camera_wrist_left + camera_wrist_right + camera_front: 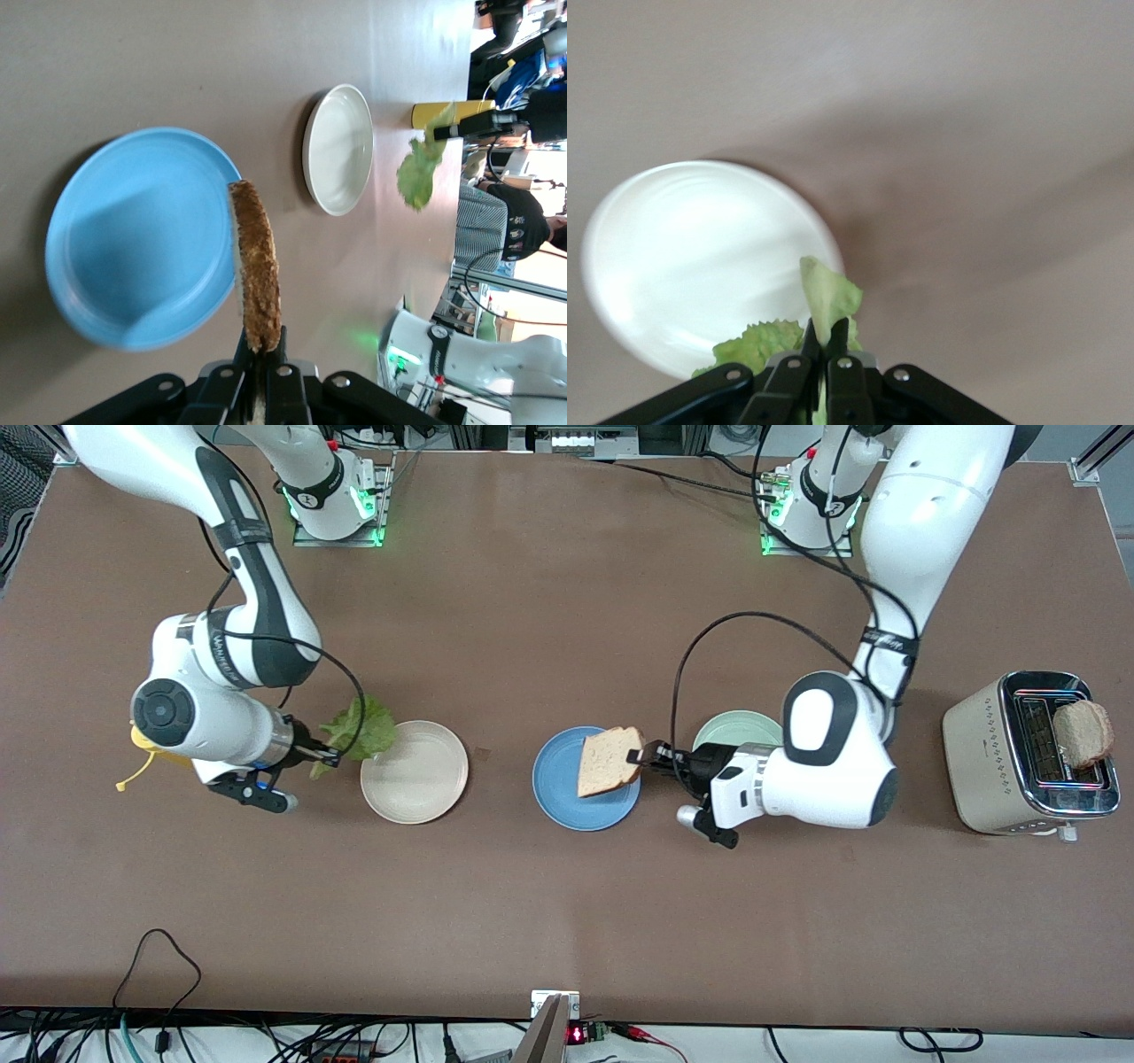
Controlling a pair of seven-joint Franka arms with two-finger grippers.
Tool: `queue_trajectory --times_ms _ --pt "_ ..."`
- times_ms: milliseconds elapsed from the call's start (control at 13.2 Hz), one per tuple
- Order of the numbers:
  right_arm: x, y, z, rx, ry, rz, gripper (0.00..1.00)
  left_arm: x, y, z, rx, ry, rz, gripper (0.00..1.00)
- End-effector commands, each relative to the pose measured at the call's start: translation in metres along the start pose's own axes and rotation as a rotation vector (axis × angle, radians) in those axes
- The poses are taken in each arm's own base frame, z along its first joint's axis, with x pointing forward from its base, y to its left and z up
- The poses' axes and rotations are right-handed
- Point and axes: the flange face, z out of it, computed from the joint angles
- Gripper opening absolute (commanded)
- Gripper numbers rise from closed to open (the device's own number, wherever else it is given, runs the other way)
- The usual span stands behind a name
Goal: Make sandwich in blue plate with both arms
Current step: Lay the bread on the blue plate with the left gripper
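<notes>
Table [549, 921]: brown top, both arms at work, nothing assembled yet.

Toaster [1028, 755] at the left arm's end of the table; a second bread slice [1084, 732] stands in its slot, not yet fetched.

Blue plate [567, 802], mid-table, bare. Cream plate [415, 772] toward the right arm's end, also bare. Mint plate [731, 731] beside the blue one, partly hidden by the left arm.

Left gripper [640, 756] clenched on one edge of a bread slice [608, 760], held tilted on edge over the blue plate; not set down.

Right gripper [332, 757] pinching a lettuce leaf [359, 729] in the air just beside the cream plate's rim, well apart from the blue plate.

Judgement: early stage. Remaining: lay first slice, add lettuce, bring the toaster slice on top.
</notes>
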Motion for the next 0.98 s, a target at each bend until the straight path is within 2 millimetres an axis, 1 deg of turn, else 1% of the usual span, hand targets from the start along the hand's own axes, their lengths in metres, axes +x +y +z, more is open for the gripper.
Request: queue_trajectory --times_ms 0,76,151,227,302,378,453,529,604,680,755,831,906 --pt "-0.008 -0.025 -0.015 0.072 -0.023 0.114 0.0 0.003 -0.027 0.032 -0.074 0.053 0.057 0.0" --pt "-0.01 -0.03 -0.016 0.079 -0.024 0.121 0.0 0.0 -0.044 0.044 -0.091 0.055 0.069 0.0" --pt "-0.011 -0.031 -0.015 0.078 -0.025 0.123 0.0 0.0 -0.053 0.052 -0.119 0.068 0.086 0.0" --pt "-0.01 -0.031 -0.012 0.076 -0.03 0.126 0.0 -0.001 -0.066 0.062 -0.138 0.08 0.099 0.0" --pt "-0.011 -0.031 -0.01 0.074 -0.034 0.13 0.0 -0.002 -0.073 0.07 -0.156 0.104 0.112 0.0" --pt "-0.01 -0.031 -0.007 0.071 -0.038 0.148 0.0 -0.007 -0.077 0.082 -0.19 0.121 0.109 0.0" --pt "-0.012 -0.035 -0.003 0.072 -0.046 0.175 0.0 -0.012 -0.081 0.088 -0.216 0.134 0.11 0.01" --pt "-0.017 -0.043 -0.003 0.101 -0.061 0.202 0.0 -0.015 -0.085 0.087 -0.215 0.131 0.122 0.11" --pt "-0.021 -0.052 -0.002 0.14 -0.093 0.248 0.0 -0.015 -0.095 0.077 -0.197 0.132 0.125 0.89" --pt "-0.025 -0.062 0.001 0.17 -0.123 0.295 0.0 -0.016 -0.098 0.065 -0.167 0.117 0.154 1.0" --pt "-0.032 -0.075 0.005 0.183 -0.134 0.318 0.0 -0.016 -0.105 0.047 -0.129 0.103 0.174 1.0" --pt "-0.038 -0.087 0.008 0.194 -0.13 0.343 0.0 -0.017 -0.099 0.031 -0.082 0.066 0.207 1.0" --pt "-0.041 -0.097 0.016 0.205 -0.123 0.38 0.0 -0.02 -0.1 0.012 -0.047 0.029 0.218 1.0"
